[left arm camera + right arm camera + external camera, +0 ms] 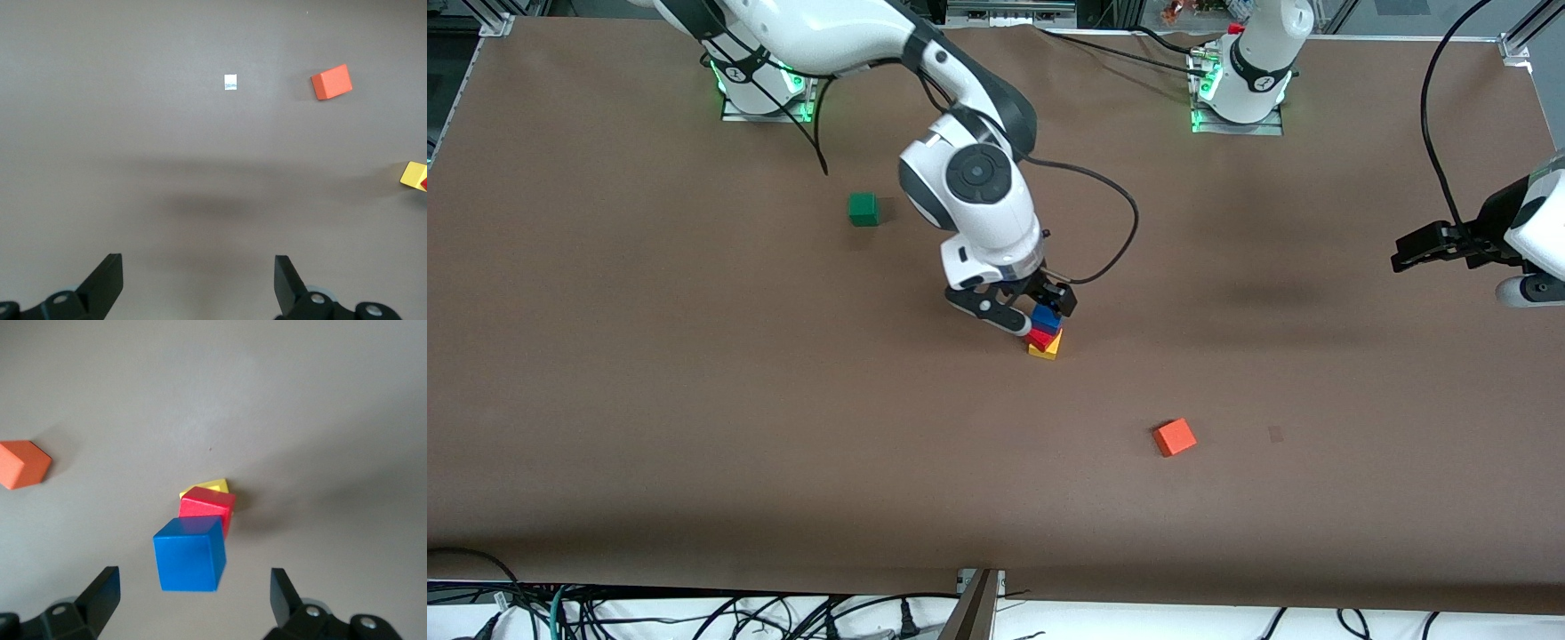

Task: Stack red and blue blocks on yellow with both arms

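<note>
The yellow cube [1048,348] stands on the table near the middle, with the red block [1040,337] on it and the blue block [1046,317] on the red one. The right wrist view shows the stack from above: blue [190,553], red [208,507], yellow [208,486]. My right gripper [1036,313] is open above the stack, and its fingers [107,587] are well clear of the blue block. My left gripper [1405,258] is open and empty over the left arm's end of the table, waiting; it also shows in the left wrist view [198,260].
An orange cube [1175,436] lies nearer the front camera than the stack, toward the left arm's end; it also shows in both wrist views [331,82] [23,463]. A green cube [863,209] lies farther back, toward the right arm's end. A small white tag [231,83] lies beside the orange cube.
</note>
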{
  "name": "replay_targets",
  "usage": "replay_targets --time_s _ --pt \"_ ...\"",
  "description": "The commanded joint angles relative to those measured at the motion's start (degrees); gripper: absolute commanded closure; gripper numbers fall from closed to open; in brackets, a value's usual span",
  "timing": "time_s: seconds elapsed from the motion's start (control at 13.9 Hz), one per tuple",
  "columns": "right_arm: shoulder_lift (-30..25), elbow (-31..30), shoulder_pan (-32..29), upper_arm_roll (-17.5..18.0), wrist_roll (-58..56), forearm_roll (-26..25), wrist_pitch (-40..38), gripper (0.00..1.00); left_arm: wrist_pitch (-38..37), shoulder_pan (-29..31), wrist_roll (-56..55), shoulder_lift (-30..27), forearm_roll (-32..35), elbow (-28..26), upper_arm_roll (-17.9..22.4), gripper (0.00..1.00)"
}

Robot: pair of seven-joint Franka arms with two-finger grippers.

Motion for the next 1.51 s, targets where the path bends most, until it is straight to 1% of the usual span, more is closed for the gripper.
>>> replay_targets --time_s 0.0,0.07,0.14,0.22,0.29,0.43,0.5,0.57,0.65,0.79,0.86,1.08,1.22,1.44 --pt "-6.8 -1.5 -3.2 0.1 -6.7 1.8 -8.0 0.01 -0.5 0.5 0.7 1.4 -1.2 2.2 -0.2 0.0" --pt "-8.9 -1.6 -5.6 0.1 -10.3 2.1 -12.2 0.0 -0.6 0.5 0.7 1.4 -1.3 2.2 -0.2 0.0" --pt "-10.4 -1.6 -8.7 0.2 -13.5 4.0 -15.8 0.0 -0.5 0.5 0.7 1.4 -1.3 2.2 -0.2 0.0" --pt "-12.2 -1.6 -11.1 0.0 -16.8 7.3 -18.4 0.0 -0.5 0.5 0.7 1.5 -1.3 2.2 -0.2 0.0" --pt "-13.8 -1.8 -14.0 0.0 -20.7 9.5 -21.7 0.0 -0.5 0.5 0.7 1.5 -1.3 2.2 -0.2 0.0" --pt "-16.8 -2.4 -18.6 0.0 -27.1 10.2 -27.8 0.0 -0.5 0.5 0.7 1.5 -1.3 2.2 -0.2 0.0" --pt "-18.8 -4.3 -20.1 -0.3 -28.4 10.2 -29.1 0.0 -0.5 0.5 0.6 1.5 -1.3 2.2 -0.3 0.0" --pt "-21.4 -7.2 -21.4 -0.6 -29.8 10.2 -29.1 0.0 -0.5 0.5 0.6 1.5 -1.3 2.2 -0.3 0.0" --pt "-24.1 -10.4 -22.0 -1.9 -32.4 10.2 -29.2 0.0 -0.5 0.5 0.6 1.5 -1.3 2.2 -0.3 0.0" --pt "-28.4 -15.7 -22.2 -5.7 -39.0 10.3 -29.1 0.0 -0.6 0.5 0.5 1.5 -1.3 2.2 -0.4 0.0" --pt "-30.7 -18.6 -22.9 -6.7 -42.2 10.3 -28.6 0.0 -0.5 0.4 0.5 1.5 -1.3 2.2 -0.3 0.0" --pt "-37.8 -28.5 -26.9 -7.0 -49.9 9.8 -25.7 0.0 -0.5 0.4 0.6 1.5 -1.3 2.2 -0.3 0.0" --pt "-43.0 -35.7 -27.7 -7.7 -54.7 8.3 -22.1 0.0 -0.5 0.4 0.5 1.5 -1.3 2.2 -0.4 0.0" --pt "-43.3 -35.3 -27.5 -7.9 -56.4 2.3 -21.8 0.0 -0.5 0.4 0.6 1.5 -1.3 2.2 -0.4 0.0"
